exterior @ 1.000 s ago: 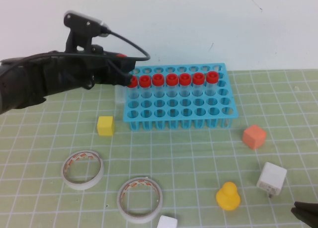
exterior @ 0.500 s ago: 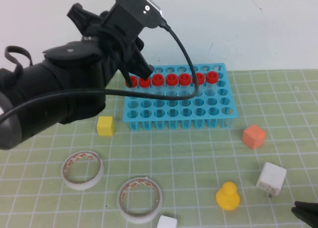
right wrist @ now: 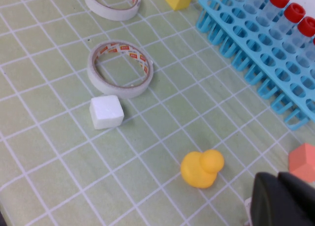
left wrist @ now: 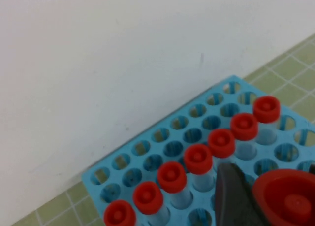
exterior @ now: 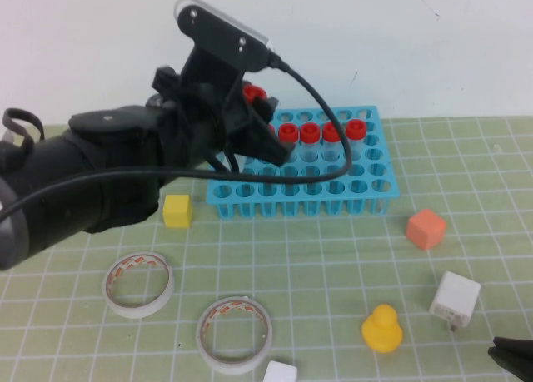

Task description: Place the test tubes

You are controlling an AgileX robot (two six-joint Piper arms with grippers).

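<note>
The left pincer (exterior: 266, 139) hangs over the left part of the blue rack (exterior: 379, 182). It is closed part way around one test tube (left wrist: 290, 199) with a red cap and holds it up above the rack. One dark finger (left wrist: 231, 191) sits right beside the cap.

In the left wrist view, seven red-capped tubes (left wrist: 198, 159) stand in one row in the rack. From high up only four of them show, because the arm hides the others.

The right pincer (exterior: 502, 353) lies low at the near right corner of the tabletop (exterior: 333, 257). It is shut tight and holds nothing.

On the tabletop lie two tape rolls (exterior: 139, 284), one yellow cube (exterior: 176, 210), one orange cube (exterior: 425, 228), one yellow duck (exterior: 382, 329), one white cube (right wrist: 106, 112) and one white block (exterior: 455, 299).
</note>
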